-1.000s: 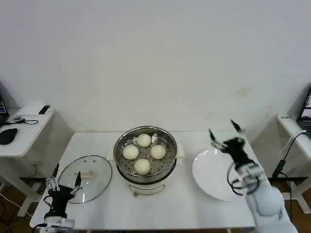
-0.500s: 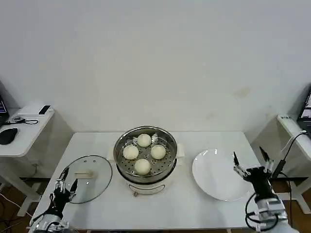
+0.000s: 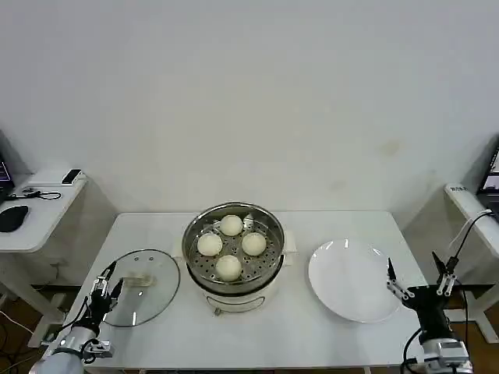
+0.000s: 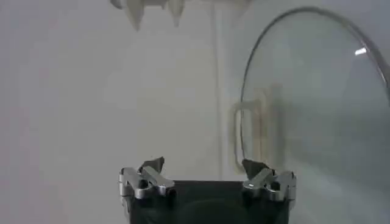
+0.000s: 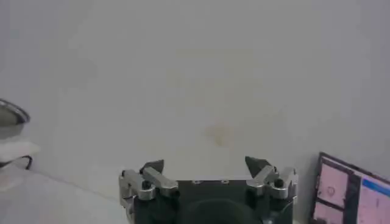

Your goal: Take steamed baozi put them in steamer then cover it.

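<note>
In the head view, the steamer point(image 3: 234, 248) stands in the middle of the white table point(image 3: 273, 335). It has no lid on it. Four steamed baozi point(image 3: 231, 246) lie on its perforated tray: one at 12 o'clock, one at 9 o'clock, one at 3 o'clock and one at 6 o'clock of the tray. The cover point(image 3: 139, 286) lies flat on the table at 9 o'clock from the steamer, near it but apart. The left gripper point(image 3: 100, 289) is at the 8 o'clock edge of the cover, with its fingers spread wide and nothing between them. A white plate point(image 3: 351, 279) lies at 3 o'clock from the steamer. The right gripper point(image 3: 417, 279) is just past the 4 o'clock edge of the plate, off the table corner, fingers wide apart and holding nothing.

In the left wrist view, the left gripper point(image 4: 207, 171) is open wide above the table, and the cover point(image 4: 317, 122) with its cream handle point(image 4: 250, 137) is just ahead of one fingertip.

In the right wrist view, the right gripper point(image 5: 208, 170) is open wide and faces the pale wall point(image 5: 195, 79).
</note>
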You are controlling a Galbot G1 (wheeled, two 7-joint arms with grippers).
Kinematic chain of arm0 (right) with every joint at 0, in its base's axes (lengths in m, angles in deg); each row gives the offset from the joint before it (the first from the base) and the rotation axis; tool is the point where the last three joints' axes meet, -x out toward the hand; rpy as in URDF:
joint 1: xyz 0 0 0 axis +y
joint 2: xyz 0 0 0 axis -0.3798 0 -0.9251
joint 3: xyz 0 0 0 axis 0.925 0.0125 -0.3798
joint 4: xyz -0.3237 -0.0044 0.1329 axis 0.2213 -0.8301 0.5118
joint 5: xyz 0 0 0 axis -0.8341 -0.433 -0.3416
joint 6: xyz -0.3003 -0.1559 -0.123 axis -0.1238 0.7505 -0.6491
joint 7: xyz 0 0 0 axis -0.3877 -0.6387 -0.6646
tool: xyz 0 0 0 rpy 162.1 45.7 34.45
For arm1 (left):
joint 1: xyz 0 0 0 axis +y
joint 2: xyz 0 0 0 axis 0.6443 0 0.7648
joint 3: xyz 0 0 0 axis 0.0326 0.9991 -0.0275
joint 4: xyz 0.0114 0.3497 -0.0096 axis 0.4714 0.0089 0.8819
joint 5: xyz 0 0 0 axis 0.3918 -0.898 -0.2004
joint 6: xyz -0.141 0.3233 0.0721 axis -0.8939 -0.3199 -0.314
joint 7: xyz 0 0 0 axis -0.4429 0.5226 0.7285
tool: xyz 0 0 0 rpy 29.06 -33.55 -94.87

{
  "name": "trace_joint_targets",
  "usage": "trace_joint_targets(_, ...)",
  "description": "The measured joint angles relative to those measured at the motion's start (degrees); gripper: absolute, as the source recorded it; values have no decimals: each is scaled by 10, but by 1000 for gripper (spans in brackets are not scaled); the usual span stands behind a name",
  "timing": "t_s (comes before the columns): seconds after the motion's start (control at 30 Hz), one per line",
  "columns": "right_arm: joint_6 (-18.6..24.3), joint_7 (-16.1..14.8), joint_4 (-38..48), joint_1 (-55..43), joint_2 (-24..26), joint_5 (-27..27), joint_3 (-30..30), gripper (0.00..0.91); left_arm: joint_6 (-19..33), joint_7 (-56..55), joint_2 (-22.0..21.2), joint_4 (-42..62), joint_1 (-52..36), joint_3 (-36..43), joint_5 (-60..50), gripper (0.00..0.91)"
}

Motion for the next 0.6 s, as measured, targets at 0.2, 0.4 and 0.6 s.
trace_joint_targets(0.2,-3,0,-4,6,-7,-3,1,907,0,5,1,6,-12,13,-8,907)
trace_joint_targets(0.4,-3,0,-6,11,-12,-5,-2,907,0,8,-1,15,-28,26,-15,907)
trace_joint_targets(0.6,-2,0,-6,16,-16,-8,-3,907,0,10,-5,32,-50,41,-14,725)
